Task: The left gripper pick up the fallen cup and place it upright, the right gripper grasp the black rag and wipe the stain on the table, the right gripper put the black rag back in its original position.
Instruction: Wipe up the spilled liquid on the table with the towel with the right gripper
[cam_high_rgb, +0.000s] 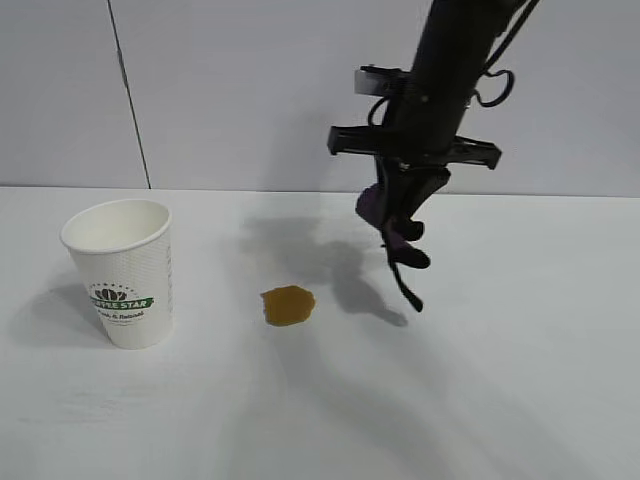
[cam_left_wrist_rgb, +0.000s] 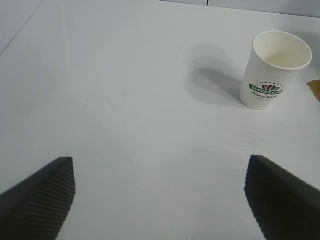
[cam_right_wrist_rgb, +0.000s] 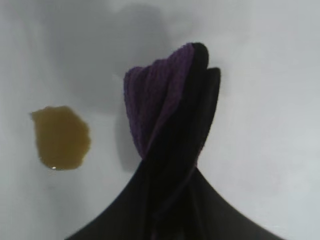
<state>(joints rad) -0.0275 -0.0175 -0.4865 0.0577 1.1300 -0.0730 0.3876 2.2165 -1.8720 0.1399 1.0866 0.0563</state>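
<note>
On the white table (cam_high_rgb: 520, 380), the cup (cam_high_rgb: 122, 272) is stood upright, with the stain (cam_high_rgb: 288, 305) spread to its right, apart.

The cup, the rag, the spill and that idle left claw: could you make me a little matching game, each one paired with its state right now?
Things:
1. cup
2. black rag
3. stain
4. left gripper

States:
A. open and empty over bare table
B. an unwiped amber blotch
C. standing upright, mouth up
D. pinched in the right gripper, hanging clear above the tabletop

Pairs: 1-C, 2-D, 3-B, 4-A
</note>
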